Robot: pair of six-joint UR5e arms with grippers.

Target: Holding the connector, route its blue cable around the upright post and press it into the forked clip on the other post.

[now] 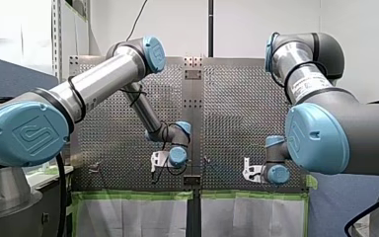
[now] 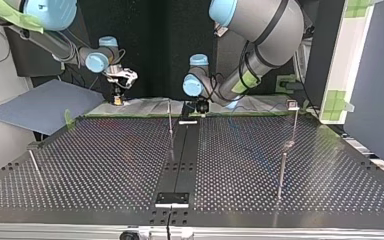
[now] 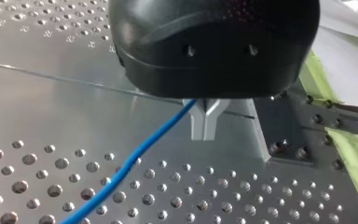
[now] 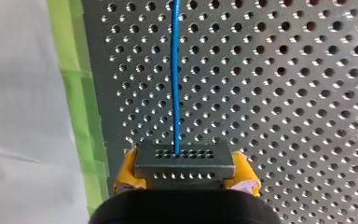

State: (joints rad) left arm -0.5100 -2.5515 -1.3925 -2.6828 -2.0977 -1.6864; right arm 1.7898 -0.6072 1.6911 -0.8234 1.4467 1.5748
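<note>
1. Clamped on the connector (image 4: 182,161), my right gripper (image 4: 185,173) shows best in its own wrist view. The yellow pads (image 4: 127,170) press on both sides of the dark block.
2. That same view shows the blue cable (image 4: 175,79) leaving the middle of the connector's face. It runs straight ahead, away from the gripper, over the perforated table (image 4: 284,93). Beside it a strip of green tape (image 4: 77,93) lines the table's edge, with a white sheet (image 4: 23,93) beyond.
3. For my left gripper (image 3: 205,122) I rely on the left wrist view alone. Its metal fingers (image 3: 196,128) meet at the tips in a Y, closed around the cable. The cable rises from the table into the fork just under the black body.
4. The top view gives the layout that the wrist views lack. Both grippers sit low at the table's far edge, my right one at the far left and my left one by the middle seam, well apart.
5. The top view shows the posts best. A thin upright post (image 2: 170,122) stands just nearer than the left gripper. A second post (image 2: 294,117) with a small head stands toward the right. I cannot tell whether that head is forked.
6. In the top view the cable is too faint to follow. The front view shows the two wrists, low at the table's near edge, and no fingers.
</note>
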